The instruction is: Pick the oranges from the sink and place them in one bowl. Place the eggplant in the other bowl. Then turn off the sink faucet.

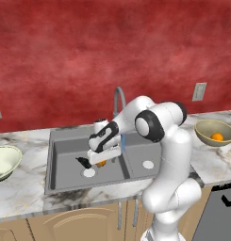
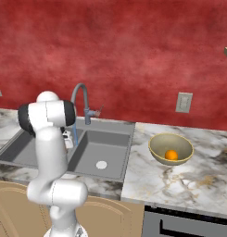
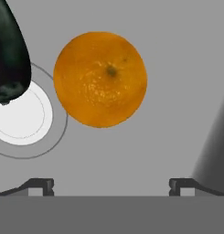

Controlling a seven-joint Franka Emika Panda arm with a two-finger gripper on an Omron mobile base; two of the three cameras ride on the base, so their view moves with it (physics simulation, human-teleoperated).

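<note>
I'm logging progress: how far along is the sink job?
Done: one orange lies in the tan bowl. In hand: the open gripper hangs over the second orange in the sink, not yet gripping. Left: that orange, the eggplant into the cream bowl, and the faucet.

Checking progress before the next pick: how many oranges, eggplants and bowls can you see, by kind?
Oranges: 2, one in the tan bowl, one on the sink floor
Eggplant: 1
Bowls: 2, tan bowl and cream-white bowl
Total: 5
</note>
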